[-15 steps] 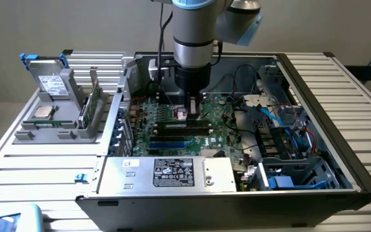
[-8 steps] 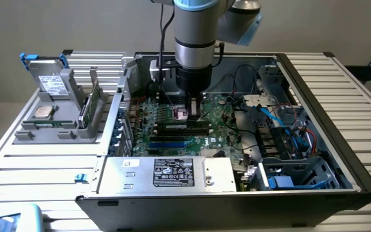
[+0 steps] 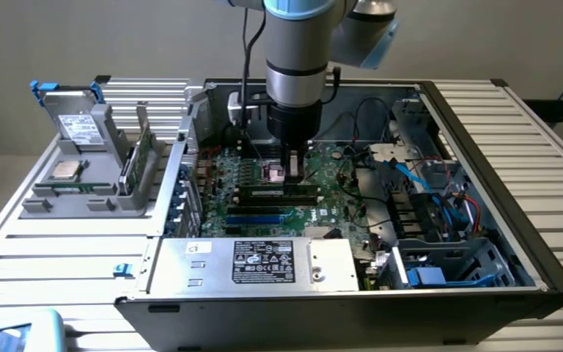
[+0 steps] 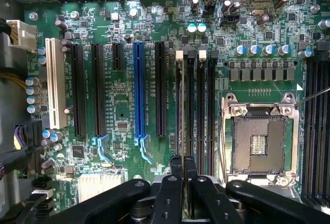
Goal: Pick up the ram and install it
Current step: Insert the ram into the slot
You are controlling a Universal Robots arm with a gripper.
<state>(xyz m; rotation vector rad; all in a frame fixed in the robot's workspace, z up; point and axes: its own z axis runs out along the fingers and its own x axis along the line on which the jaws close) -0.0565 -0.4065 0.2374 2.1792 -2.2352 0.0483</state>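
Held the gripper (image 3: 286, 172) low inside the open computer case (image 3: 522, 220), at the upper middle of the exterior view, just above the motherboard (image 3: 262, 216). Clenched the fingers (image 4: 177, 170) almost together on the ram (image 4: 181, 110), with a mere slit between the tips in the wrist view. Showed the ram edge-on there, as a thin pale line running out from between the fingers along the first of four black memory slots (image 4: 202, 110). Could not tell whether seated in that slot or poised just over it.

Had the empty processor socket (image 4: 258, 141) just beside the memory slots on one flank. Had the long blue slot (image 4: 138, 90) and the black card slots (image 4: 78, 90) on the other flank.

Found little room around the arm in the exterior view. Noted black cables (image 3: 360, 158) looped close at the exterior view's right of the gripper, and the case's back wall close behind. Noted a metal box with a label (image 3: 252, 264) across the lower middle of the frame. Found open board between gripper and box.

Noted a grey rack (image 3: 67, 198) outside the case at the exterior view's left, well apart from the gripper, with a square silver chip (image 3: 64, 170) lying on it.
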